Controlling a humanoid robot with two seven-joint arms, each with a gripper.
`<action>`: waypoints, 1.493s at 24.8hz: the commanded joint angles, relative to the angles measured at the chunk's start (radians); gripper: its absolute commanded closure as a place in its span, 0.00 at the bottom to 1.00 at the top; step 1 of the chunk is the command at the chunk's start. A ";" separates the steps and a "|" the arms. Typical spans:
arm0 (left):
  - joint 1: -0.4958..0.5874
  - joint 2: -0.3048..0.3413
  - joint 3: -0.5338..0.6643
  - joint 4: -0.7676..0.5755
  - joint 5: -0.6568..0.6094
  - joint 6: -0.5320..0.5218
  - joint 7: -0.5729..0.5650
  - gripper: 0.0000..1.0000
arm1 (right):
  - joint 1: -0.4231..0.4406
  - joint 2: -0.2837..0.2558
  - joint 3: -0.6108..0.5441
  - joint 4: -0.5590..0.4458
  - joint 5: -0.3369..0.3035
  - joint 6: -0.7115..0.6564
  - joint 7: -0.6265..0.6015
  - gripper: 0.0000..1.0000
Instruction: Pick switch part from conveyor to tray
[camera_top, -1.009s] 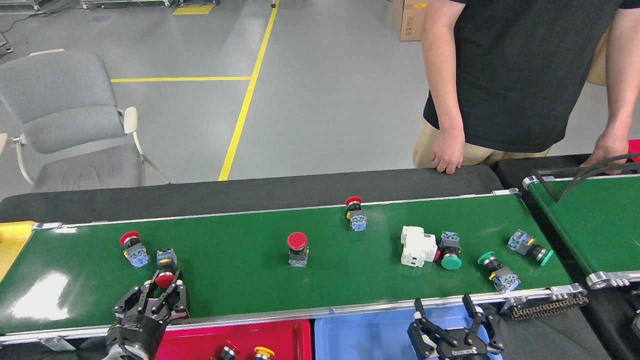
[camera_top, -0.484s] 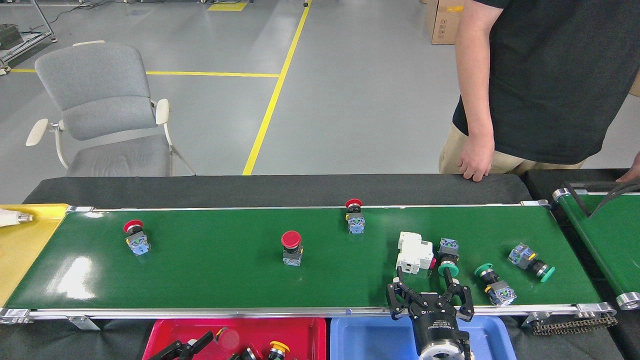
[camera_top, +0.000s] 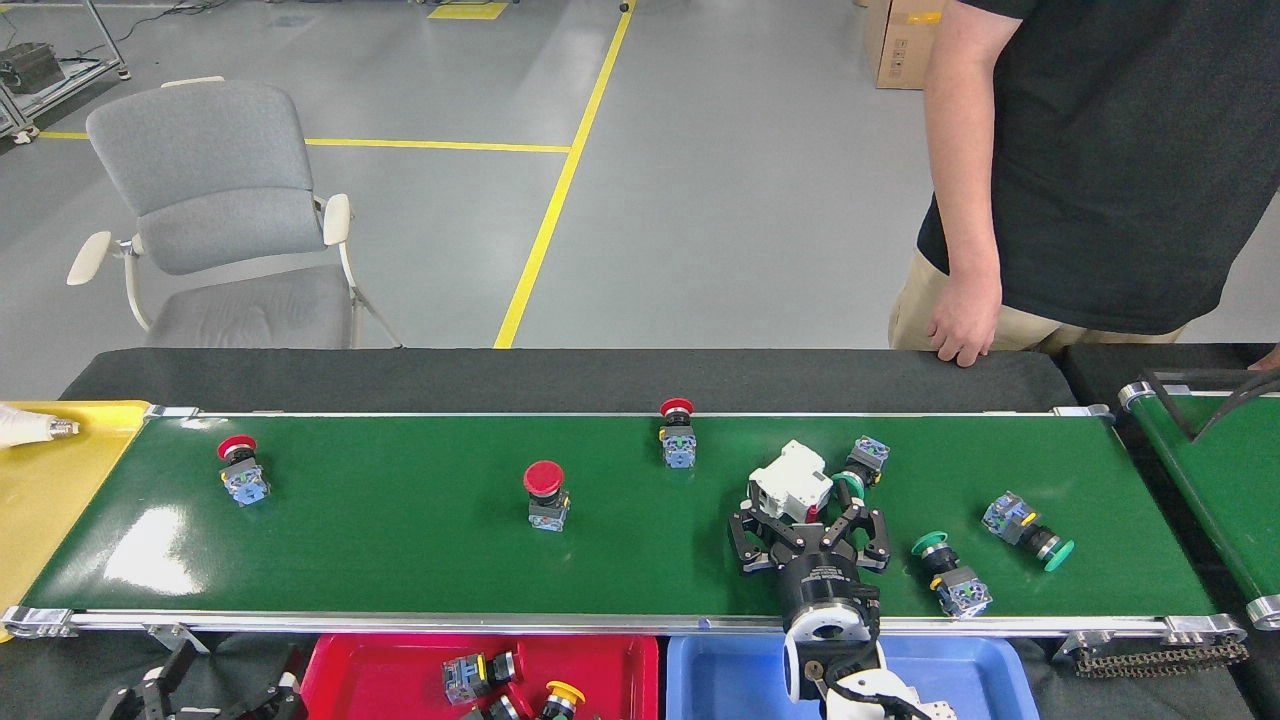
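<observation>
Grey factory floor with a yellow line lay beyond the counter, where the conveyor (camera_top: 400, 540) ran from side to side. Over its near right part the right hand (camera_top: 808, 528) was spread wide, its dark fingers (camera_top: 745, 535) fanned just in front of a white breaker (camera_top: 790, 482), which lay tilted and touching a green-capped switch (camera_top: 858, 466) at its right. That looked like the reach step of a pick, nothing yet pinched; whether the aim was the breaker or the green switch could not be told. Next the hand would likely need to come over one part alone and close on its body without nudging the neighbour, then carry it back to the blue tray (camera_top: 960, 668) just below the near rail. Two more green switches (camera_top: 950, 575) lay on their sides to the right. Three red-capped switches (camera_top: 545, 492) stood apart further left along the belt. The red tray (camera_top: 400, 670) beside the blue one already held a few switches. The left hand (camera_top: 215, 690) sat low at the bottom edge, mostly cut off, its fingers spread open. A person (camera_top: 1100, 160) stood beyond the counter, one hand resting on its far edge, and a chair (camera_top: 215, 200) stood at far left.
</observation>
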 joint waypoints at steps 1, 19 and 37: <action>-0.003 0.008 -0.007 -0.014 0.008 -0.022 0.011 0.00 | -0.031 0.007 0.027 0.020 -0.001 0.003 -0.010 0.01; -0.357 -0.022 -0.263 0.259 -0.097 0.012 0.000 0.00 | 0.188 -0.142 0.140 -0.390 -0.007 -0.212 -0.019 0.98; -0.455 0.018 -0.243 0.445 -0.092 0.202 0.012 0.59 | 0.552 -0.212 -0.056 -0.635 -0.103 -0.364 -0.142 0.01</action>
